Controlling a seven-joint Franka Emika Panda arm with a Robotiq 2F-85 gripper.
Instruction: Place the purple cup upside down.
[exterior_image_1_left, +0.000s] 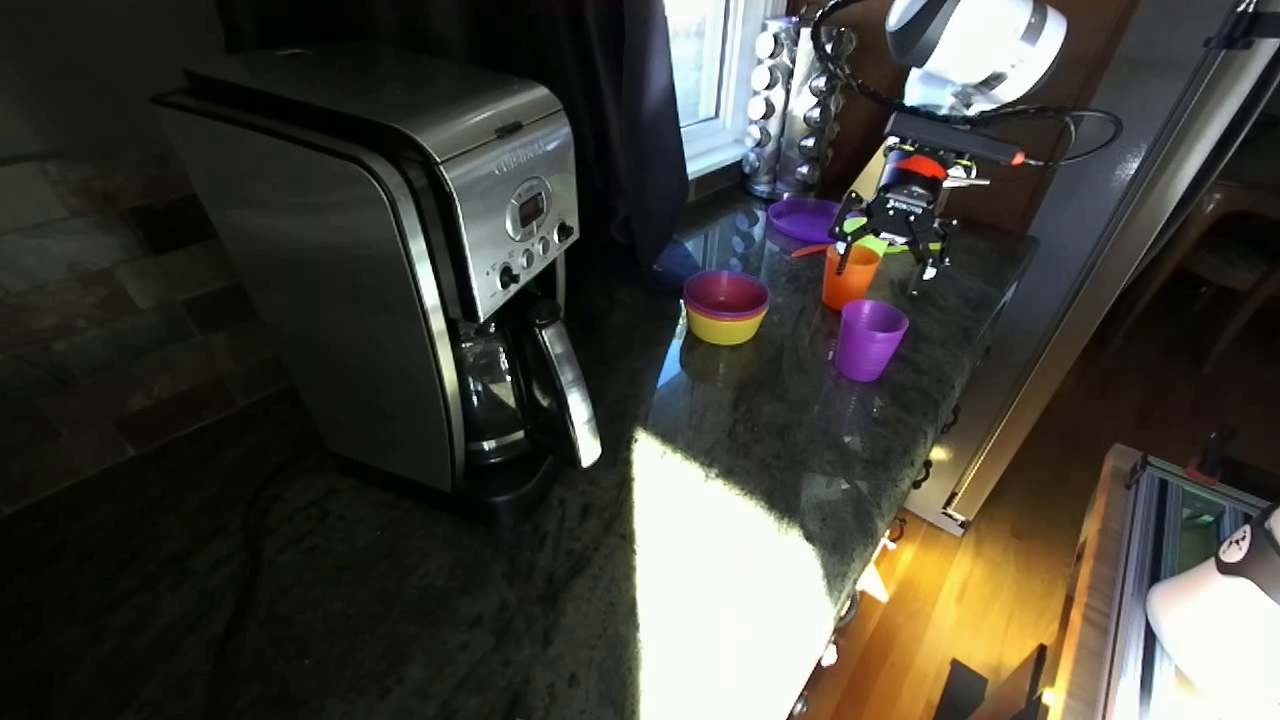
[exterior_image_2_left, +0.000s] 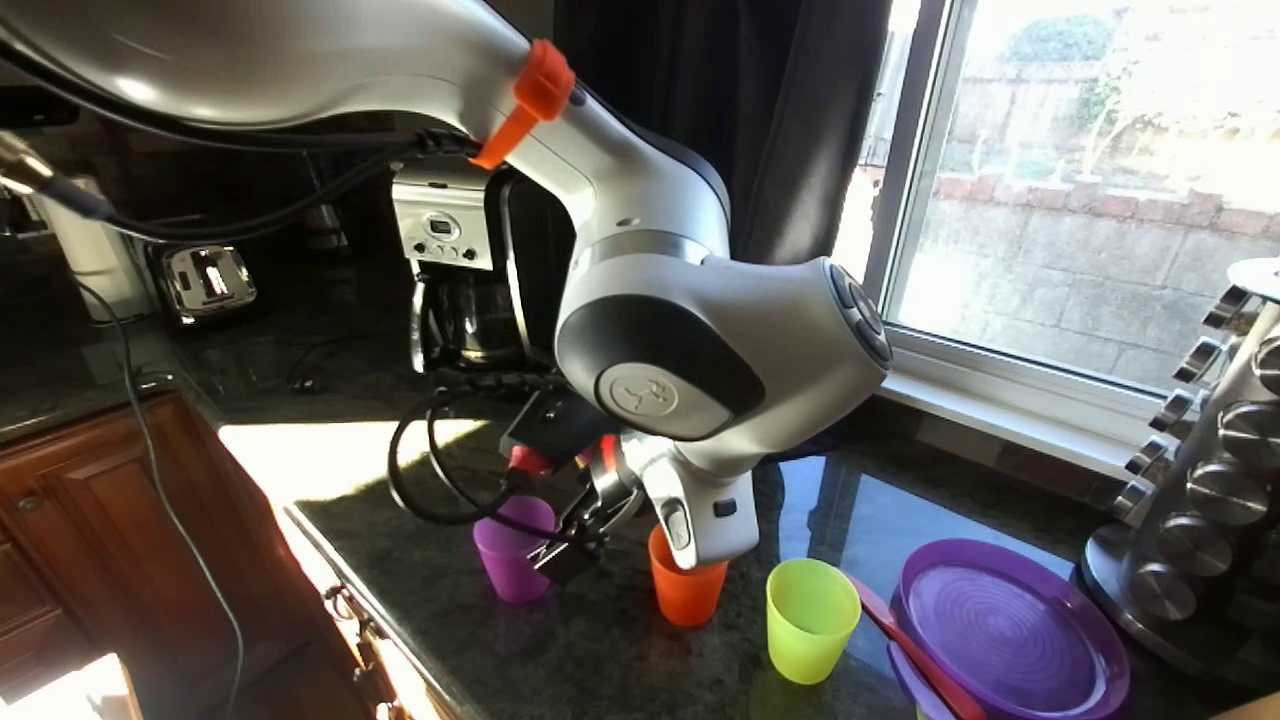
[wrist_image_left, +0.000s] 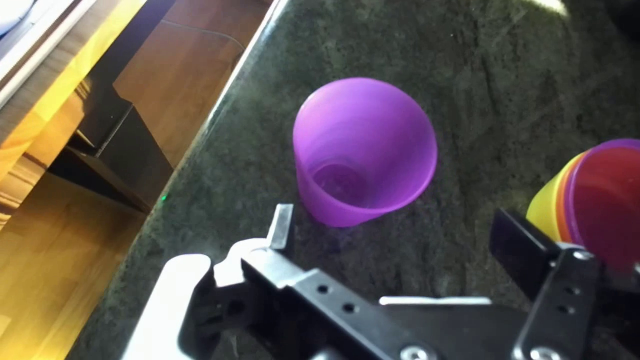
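Counter (wrist_image_left: 430, 50): dark, mottled stone; a window (exterior_image_2_left: 1080, 220) stands along its back edge.
Purple cup (wrist_image_left: 365, 145): upright near the front edge, between that edge and the stacked bowls (exterior_image_1_left: 726, 328); not yet inverted.
Gripper (wrist_image_left: 395, 230): fingers (wrist_image_left: 281, 225) spread wide, holding nothing; in the wrist view the cup shows off-centre to the gap.
Cup approach: judged the step in hand. Centre the gap on the cup before advancing, so both fingers meet the wall together.
Cup grasp: close gently — thin plastic probably flexes — and leave the rim free.
Cup turnover: lift well first, swing inward from the front edge, roll the wrist, then seat the rim flat.
Cup finish: plain violet, faintly translucent, tapering from wide mouth to narrower base.
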